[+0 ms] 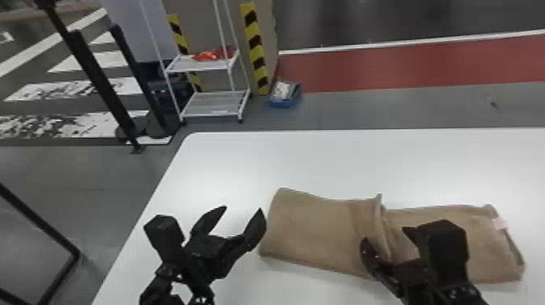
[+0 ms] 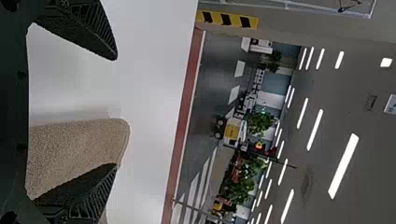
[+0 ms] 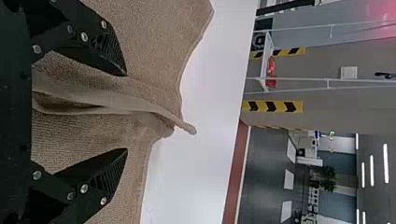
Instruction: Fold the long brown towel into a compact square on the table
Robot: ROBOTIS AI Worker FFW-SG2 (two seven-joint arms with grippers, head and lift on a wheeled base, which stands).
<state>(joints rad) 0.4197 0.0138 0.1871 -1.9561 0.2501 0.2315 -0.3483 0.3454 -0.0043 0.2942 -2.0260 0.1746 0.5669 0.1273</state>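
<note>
Beyond the far edge of the white counter [image 1: 324, 162], a white shelf rack [image 1: 215, 105] and a blue bin [image 1: 285, 102] stand on the floor. The counter's left edge slants past the left gripper [image 1: 243, 209], wide open and empty beside the brown towel's [image 1: 312, 231] left end. Open white surface runs beyond the towel's far side. The right gripper [image 1: 386, 238], also wide open and gripping nothing, straddles a raised fold mid-towel. The towel's long axis runs left to right, a pink tag [image 1: 500, 224] at its right end.
</note>
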